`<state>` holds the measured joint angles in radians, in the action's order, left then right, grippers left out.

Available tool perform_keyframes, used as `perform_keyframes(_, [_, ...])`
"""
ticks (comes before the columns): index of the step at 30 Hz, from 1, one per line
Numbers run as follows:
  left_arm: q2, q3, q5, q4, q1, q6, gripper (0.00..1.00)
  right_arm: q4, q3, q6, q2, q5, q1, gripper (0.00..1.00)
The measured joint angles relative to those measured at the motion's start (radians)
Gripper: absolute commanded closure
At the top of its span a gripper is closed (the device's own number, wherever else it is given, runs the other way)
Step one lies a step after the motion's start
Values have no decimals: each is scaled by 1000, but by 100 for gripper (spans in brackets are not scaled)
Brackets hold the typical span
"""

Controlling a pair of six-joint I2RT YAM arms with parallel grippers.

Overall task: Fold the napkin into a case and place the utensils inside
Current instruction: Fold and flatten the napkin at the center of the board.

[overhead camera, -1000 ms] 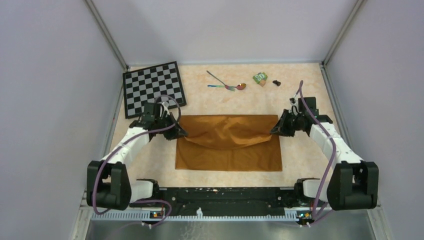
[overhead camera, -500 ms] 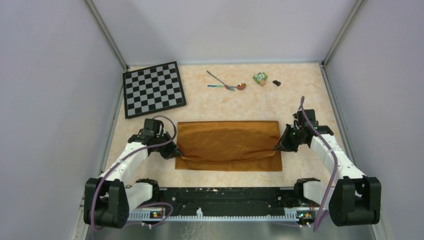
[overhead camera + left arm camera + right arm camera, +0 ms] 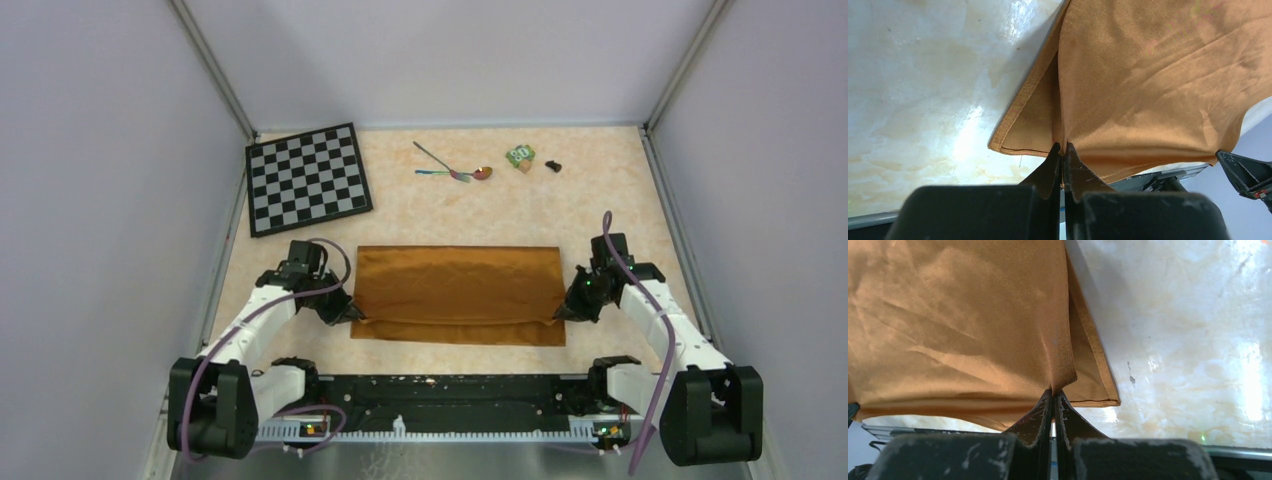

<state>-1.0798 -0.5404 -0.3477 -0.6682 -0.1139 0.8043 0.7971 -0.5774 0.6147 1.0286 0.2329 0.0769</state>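
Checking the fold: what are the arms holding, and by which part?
Both hold the napkin: the left jaws pinch the folded-over top layer at its near left corner, the right jaws at its near right corner.

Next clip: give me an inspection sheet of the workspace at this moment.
Surface: marbled beige table.
Job's things: napkin folded over, its top layer stopping short of the near edge; utensils lie at the far side, outside it.
Clutter: chessboard far left; green block and small black item far right.
Hands: left hand and right hand each shut on a corner of the top layer.
Cables: purple cables run along both arms.
Surroundings: plain walls on three sides.
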Motion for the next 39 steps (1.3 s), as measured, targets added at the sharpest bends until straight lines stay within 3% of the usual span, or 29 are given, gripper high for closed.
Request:
perform_keyframes(15, [25,31,-2,-22,0,16,100,40,0,10,20,-17,9,100])
perform_keyframes(18, [21,41,2,-22,0,21,95,34,1,10,31,-6,14,100])
perform_keyframes(19, [19,45,2,-22,0,24,93,32,1,10,37,-1,15,96])
perform_keyframes(24, [15,48,4,-26,0,36,65,29,2,20,45,13,18,69])
perform_keyframes(27, [20,48,10,-40,0,36,41,34,2,36,16,12,19,54])
perform_keyframes(31, [51,19,33,-107,0,40,26,55,-1,64,-53,11,19,30])
perform_keyframes(33, [71,-20,46,-135,0,36,17,81,-19,62,-79,3,19,27])
perform_keyframes(39, [129,-122,42,-142,0,-11,9,89,-117,13,-92,21,26,21])
